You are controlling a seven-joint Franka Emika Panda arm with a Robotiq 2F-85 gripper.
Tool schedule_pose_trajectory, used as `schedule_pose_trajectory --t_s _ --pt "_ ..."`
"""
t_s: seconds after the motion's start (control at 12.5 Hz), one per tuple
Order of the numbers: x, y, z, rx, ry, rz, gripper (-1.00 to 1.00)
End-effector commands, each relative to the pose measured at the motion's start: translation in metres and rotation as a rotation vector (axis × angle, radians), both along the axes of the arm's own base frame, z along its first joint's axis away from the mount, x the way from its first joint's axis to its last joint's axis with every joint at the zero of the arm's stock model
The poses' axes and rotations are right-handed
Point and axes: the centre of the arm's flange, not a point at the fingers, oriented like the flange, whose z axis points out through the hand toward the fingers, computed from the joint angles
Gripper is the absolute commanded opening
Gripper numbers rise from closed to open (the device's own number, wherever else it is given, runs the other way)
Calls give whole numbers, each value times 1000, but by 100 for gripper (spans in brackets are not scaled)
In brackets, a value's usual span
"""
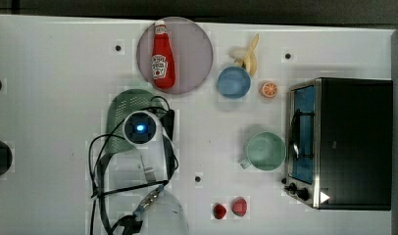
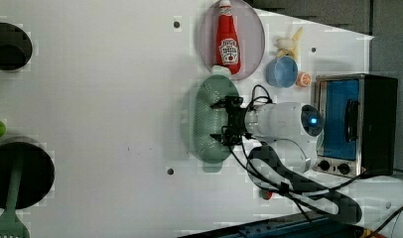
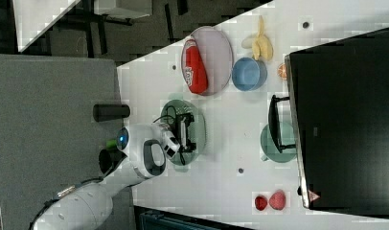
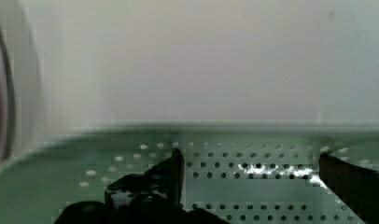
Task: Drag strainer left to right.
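Observation:
The strainer (image 1: 124, 104), a pale mint-green oval colander with a dotted bottom, lies on the white table left of centre in the top view, partly under my arm. My gripper (image 2: 220, 120) hangs inside its bowl, open. In the wrist view both black fingers (image 4: 169, 172) stand wide apart just over the perforated bottom (image 4: 253, 154), with nothing between them. In the right view the gripper (image 3: 187, 132) sits over the middle of the strainer (image 3: 198, 125). I cannot tell whether the fingertips touch the strainer's bottom.
A ketchup bottle (image 1: 162, 58) lies on a greyish plate (image 1: 194, 49) just beyond the strainer. At the top view's right are a blue bowl (image 1: 234, 82), a banana (image 1: 248, 54), an orange half (image 1: 268, 89), a mint mug (image 1: 264, 151), a toaster oven (image 1: 344, 142) and two strawberries (image 1: 230, 208).

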Motion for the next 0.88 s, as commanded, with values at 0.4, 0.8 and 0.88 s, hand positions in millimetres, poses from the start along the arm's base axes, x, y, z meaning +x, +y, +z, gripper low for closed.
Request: schedule_pose_trajectory --t_s 0.4,0.8,0.88 --pt "-5 -72 13 -43 -11 60 100" --pt "-6 -137 12 -89 -2 40 100" --pt "-6 -149 12 -98 0 50 100"
